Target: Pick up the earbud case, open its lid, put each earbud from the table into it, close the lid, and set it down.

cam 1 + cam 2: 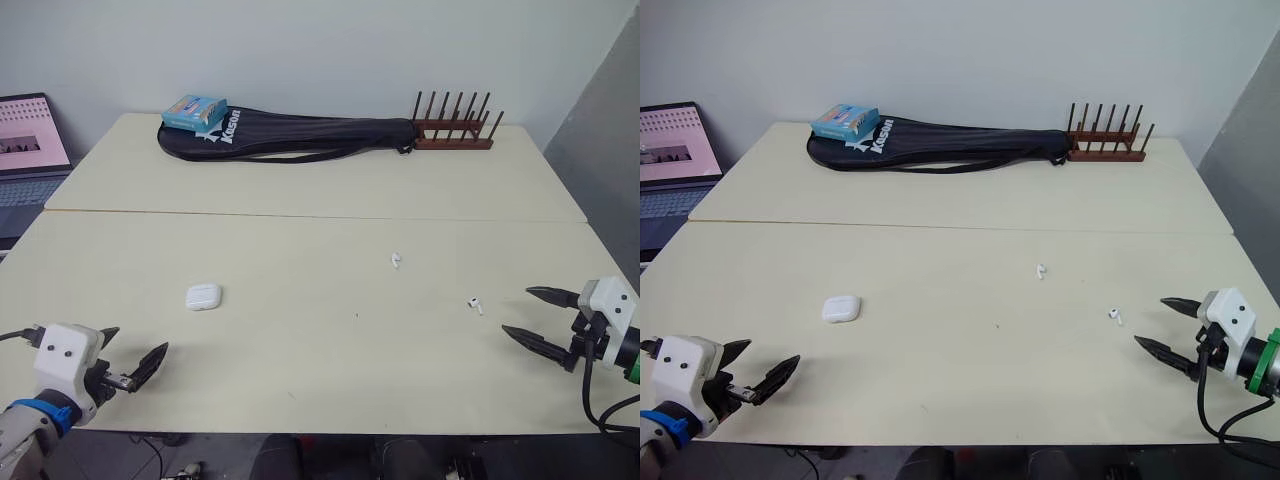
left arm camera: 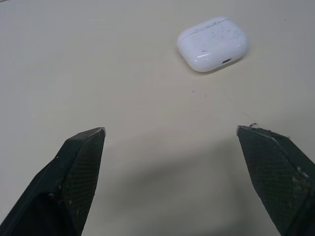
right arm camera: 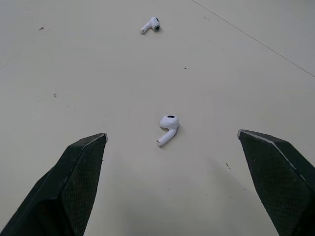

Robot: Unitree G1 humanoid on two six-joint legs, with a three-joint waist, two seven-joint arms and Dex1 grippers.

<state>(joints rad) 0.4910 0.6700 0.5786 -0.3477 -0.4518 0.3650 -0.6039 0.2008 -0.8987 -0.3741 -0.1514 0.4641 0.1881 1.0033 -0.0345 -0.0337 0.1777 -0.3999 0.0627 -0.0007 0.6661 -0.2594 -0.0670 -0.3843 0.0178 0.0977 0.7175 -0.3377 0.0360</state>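
A cream table [image 1: 300, 380] meets a pale wall [image 1: 300, 50]; left gripper [image 1: 138, 340] and right gripper [image 1: 516, 310] gape empty.

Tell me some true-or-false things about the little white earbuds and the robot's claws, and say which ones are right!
1. The earbud case lies shut on the table. True.
2. Both earbuds are inside the case. False: both lie bare on the table, away from the case.
3. The left gripper is holding the case. False: it is open and empty, and the case lies apart from it.
4. The right gripper is open, with one earbud lying close in front of it. True.
5. A blue box rests on the black racket bag. True.
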